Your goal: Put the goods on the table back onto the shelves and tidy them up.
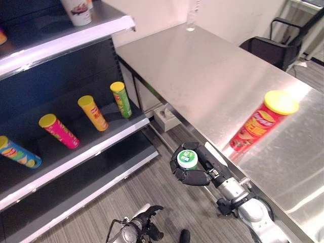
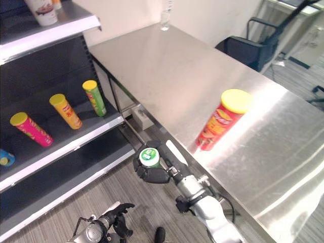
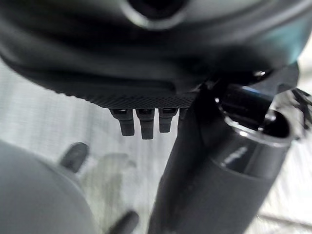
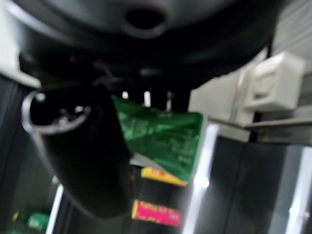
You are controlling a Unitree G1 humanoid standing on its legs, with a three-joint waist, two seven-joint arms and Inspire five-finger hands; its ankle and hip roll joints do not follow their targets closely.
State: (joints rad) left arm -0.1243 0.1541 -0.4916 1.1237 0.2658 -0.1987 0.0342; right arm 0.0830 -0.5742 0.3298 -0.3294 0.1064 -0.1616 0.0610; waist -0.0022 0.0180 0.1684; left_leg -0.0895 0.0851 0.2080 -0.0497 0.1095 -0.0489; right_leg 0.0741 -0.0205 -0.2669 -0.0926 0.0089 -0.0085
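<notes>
My right hand hangs over the floor between the table and the shelves, shut on a green can with a white and green lid. In the right wrist view the green can lies between the thumb and the fingers. A red chip can with a yellow lid stands on the steel table, near its front edge. My left hand hangs low by the floor, fingers relaxed and holding nothing.
On the middle shelf stand a green can, an orange can, a pink can and a blue can. A cup is on the top shelf. A clear bottle stands at the table's far end. A black chair is beyond.
</notes>
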